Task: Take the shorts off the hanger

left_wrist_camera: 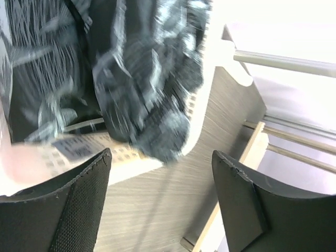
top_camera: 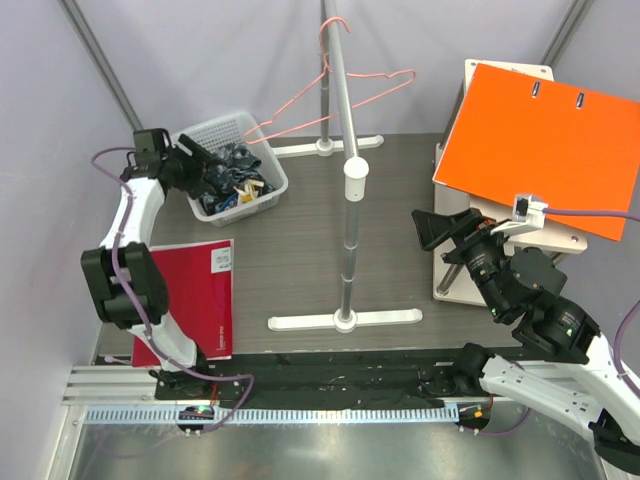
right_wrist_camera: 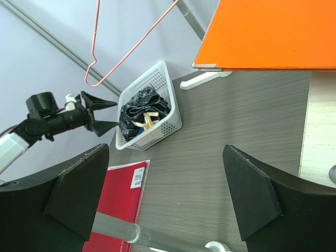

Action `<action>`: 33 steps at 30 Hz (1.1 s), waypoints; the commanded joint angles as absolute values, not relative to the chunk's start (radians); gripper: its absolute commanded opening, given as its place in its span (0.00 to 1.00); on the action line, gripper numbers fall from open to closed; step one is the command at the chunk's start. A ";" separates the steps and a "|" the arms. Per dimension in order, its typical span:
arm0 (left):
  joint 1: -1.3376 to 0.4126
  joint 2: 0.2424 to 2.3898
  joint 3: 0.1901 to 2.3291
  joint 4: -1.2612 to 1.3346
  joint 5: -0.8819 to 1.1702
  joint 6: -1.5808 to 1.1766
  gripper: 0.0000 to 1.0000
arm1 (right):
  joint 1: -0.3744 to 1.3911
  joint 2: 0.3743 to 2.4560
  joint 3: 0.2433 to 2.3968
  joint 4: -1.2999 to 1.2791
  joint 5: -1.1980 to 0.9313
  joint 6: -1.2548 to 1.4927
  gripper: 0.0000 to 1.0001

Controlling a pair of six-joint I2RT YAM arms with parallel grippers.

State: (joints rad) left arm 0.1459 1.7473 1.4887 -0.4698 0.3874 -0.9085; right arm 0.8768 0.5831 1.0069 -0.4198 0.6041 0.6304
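Note:
The shorts (top_camera: 232, 180), dark cloth with a pale print and paper tags, lie bunched in the white basket (top_camera: 272, 193) at the back left. In the left wrist view the shorts (left_wrist_camera: 142, 79) are blurred, lying inside the basket. The pink wire hanger (top_camera: 330, 90) hangs bare on the grey rail (top_camera: 345, 150), apart from the shorts. My left gripper (top_camera: 204, 160) stands open at the basket's left edge, nothing between its fingers (left_wrist_camera: 84, 194). My right gripper (top_camera: 432, 230) is open and empty over the table's right side, its fingers (right_wrist_camera: 247, 194) wide apart.
A red folder (top_camera: 190, 295) lies flat near the left arm's base. An orange folder (top_camera: 540, 145) rests on a pale wooden stand (top_camera: 450, 280) at the right. The rail's white feet (top_camera: 345, 320) stand mid-table and at the back.

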 commanded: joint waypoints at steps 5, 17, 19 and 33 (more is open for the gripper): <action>0.108 1.424 1.271 -0.433 0.384 -0.902 0.77 | 0.879 0.594 1.026 -0.405 0.614 0.606 0.95; -0.396 0.950 0.845 -0.305 0.260 -0.931 0.76 | 0.879 0.551 1.016 -0.423 0.342 0.517 0.95; -0.425 0.908 0.793 -0.258 0.302 -0.945 0.77 | 0.879 0.534 0.990 -0.442 0.281 0.511 0.95; -0.732 0.583 0.398 -0.040 0.307 -1.015 0.83 | 0.879 0.227 0.544 -0.371 0.097 0.762 0.96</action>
